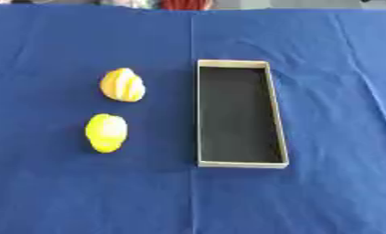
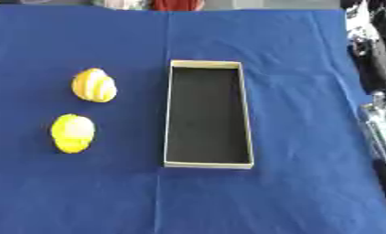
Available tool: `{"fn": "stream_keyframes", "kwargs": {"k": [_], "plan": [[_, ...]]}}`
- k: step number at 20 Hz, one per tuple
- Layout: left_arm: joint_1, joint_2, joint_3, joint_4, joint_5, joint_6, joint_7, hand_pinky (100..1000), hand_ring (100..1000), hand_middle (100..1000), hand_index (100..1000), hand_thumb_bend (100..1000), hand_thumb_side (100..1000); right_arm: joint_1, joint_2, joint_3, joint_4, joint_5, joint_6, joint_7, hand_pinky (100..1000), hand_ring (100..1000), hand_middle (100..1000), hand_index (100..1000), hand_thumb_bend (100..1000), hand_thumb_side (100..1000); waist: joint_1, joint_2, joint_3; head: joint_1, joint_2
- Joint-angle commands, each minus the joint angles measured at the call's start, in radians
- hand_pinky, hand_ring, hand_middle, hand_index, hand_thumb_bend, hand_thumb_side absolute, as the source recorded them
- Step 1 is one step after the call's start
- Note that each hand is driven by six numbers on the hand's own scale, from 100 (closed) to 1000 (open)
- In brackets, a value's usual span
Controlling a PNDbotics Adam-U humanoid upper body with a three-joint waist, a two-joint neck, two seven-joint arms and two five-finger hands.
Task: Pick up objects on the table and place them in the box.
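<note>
Fingers unseen — fruits [image 1: 122,85] beside box [image 1: 243,164]

open cloth around two yellow objects [image 1: 115,109], box [image 1: 275,114] just beside them, rightward

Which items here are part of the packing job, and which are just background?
Job items:
- striped yellow object
- plain yellow object
- box, nothing in it

Background:
- blue cloth
- red thing at far edge
- robot arm parts at right edge
</note>
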Motion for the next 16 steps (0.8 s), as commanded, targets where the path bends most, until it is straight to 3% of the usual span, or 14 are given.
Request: {"fn": "stream_keyframes", "kwargs": {"k": [1,4,6,12,16], "plan": [[-0.007,0.026,0.008,-0.016,-0.008,-0.001,-0.004,791,872,763,786,638,719,-0.005,-0.018,-0.012,-0.017,-0.004,0.0,-0.002,867,855,815,846,100,712,0.003,-0.023,-0.002,0.001,0.007],[-0.01,0.054,-0.001,-0.016,-0.016,0.007,-0.02,793,873,767,795,647,723,-0.005,-0.021,-0.011,-0.017,-0.004,0.0,-0.001,867,854,814,845,100,712,0.005,-0.024,-0.003,0.0,0.008],[-0.021,0.114,-0.026,-0.016,-0.047,0.031,-0.064,796,875,773,813,662,726,-0.004,-0.026,-0.01,-0.017,-0.004,0.0,0.0,867,854,813,845,100,713,0.008,-0.026,-0.005,0.001,0.009],[-0.085,0.358,-0.136,-0.016,-0.142,0.201,-0.349,805,874,776,845,657,716,-0.002,-0.036,-0.005,-0.017,-0.004,0.002,0.006,868,853,813,845,100,716,0.02,-0.029,-0.011,0.004,0.009],[-0.105,0.405,-0.148,-0.016,-0.158,0.24,-0.434,812,870,777,858,627,714,-0.001,-0.038,-0.004,-0.017,-0.005,0.003,0.007,867,853,813,845,100,718,0.022,-0.029,-0.011,0.004,0.01]]}}
